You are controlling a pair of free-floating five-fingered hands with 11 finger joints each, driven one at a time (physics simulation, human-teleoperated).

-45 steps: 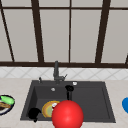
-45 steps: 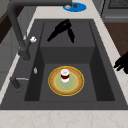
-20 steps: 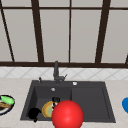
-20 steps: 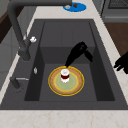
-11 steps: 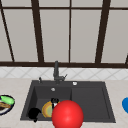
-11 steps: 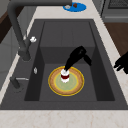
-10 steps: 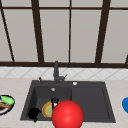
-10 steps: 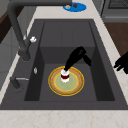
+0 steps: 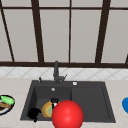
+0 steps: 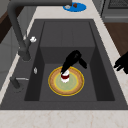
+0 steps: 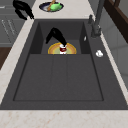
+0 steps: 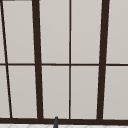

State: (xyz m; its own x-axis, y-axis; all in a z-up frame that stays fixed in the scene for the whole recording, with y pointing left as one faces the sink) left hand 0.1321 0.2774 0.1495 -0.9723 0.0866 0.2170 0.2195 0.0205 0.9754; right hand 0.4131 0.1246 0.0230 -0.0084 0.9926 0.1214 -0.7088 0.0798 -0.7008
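- Two black hands are at a dark sink. The right hand is down in the left basin, and the left hand hangs at the sink's front left corner.
- The small white cup, which has a dark red band, stands upright in the middle of a yellow-rimmed plate. The plate lies flat on the basin floor.
- The cup's long axis is vertical. It sits under the right hand's palm and a little toward the faucet side, so the hand comes at it from above and from the sink's front.
- The right hand's fingers arch down and meet the top of the cup, with the thumb spread off to one side. I cannot tell whether they actually pinch the rim or only touch it.
- In the right side view the left hand hovers over the front counter edge. Its fingers droop loosely and hold nothing. It is well apart from the cup, so the right hand is far nearer.
- A dish of green food sits on the counter at the left end, near the left hand, and a blue plate sits at the right end.
- In the front view a large red ball covers part of the yellow-rimmed plate.
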